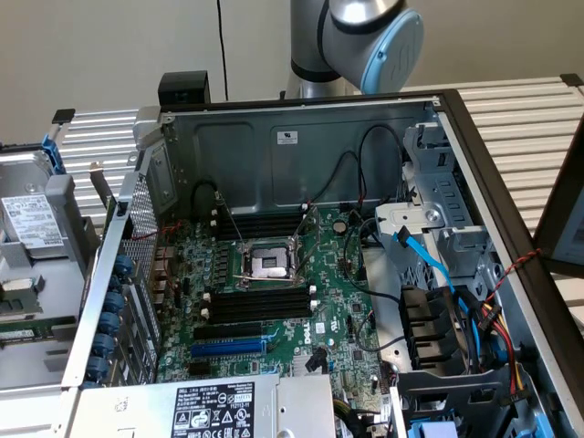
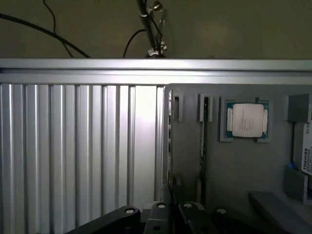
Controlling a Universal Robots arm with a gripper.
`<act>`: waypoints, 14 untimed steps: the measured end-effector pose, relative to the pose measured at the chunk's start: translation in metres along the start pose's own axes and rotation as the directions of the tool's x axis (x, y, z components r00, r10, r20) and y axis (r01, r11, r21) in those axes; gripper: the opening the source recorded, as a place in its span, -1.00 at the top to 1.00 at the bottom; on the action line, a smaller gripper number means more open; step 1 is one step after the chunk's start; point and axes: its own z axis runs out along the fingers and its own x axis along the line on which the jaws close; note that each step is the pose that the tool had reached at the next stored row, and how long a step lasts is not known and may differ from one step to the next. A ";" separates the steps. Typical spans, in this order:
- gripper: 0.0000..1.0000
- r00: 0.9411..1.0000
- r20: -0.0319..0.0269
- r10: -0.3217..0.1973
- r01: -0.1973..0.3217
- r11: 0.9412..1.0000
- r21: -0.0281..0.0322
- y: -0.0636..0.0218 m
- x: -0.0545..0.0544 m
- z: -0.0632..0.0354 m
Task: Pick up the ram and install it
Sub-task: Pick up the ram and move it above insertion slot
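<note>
In the wrist view the ram is a thin green stick seen edge-on, held at the left edge of a grey parts tray, out of its clip. My gripper shows as black linkage over the tray's edge, closed on the ram and holding it. In the exterior view the motherboard lies in the open computer case, with long black memory slots beside the processor socket and more black slots behind it. The arm's grey and blue joint rises behind the case.
A processor chip sits in the tray, and a labelled drive lies further along. Ribbed metal tabletop borders the tray. Inside the case are a blue slot, loose cables and a drive cage.
</note>
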 end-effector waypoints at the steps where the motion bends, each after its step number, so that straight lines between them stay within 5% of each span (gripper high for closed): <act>1: 0.75 1.000 0.000 0.000 0.000 1.000 0.000 -0.0002 0.001 -0.0046; 14: 0.75 1.000 0.000 0.000 0.000 1.000 0.000 -0.0022 0.010 -0.0630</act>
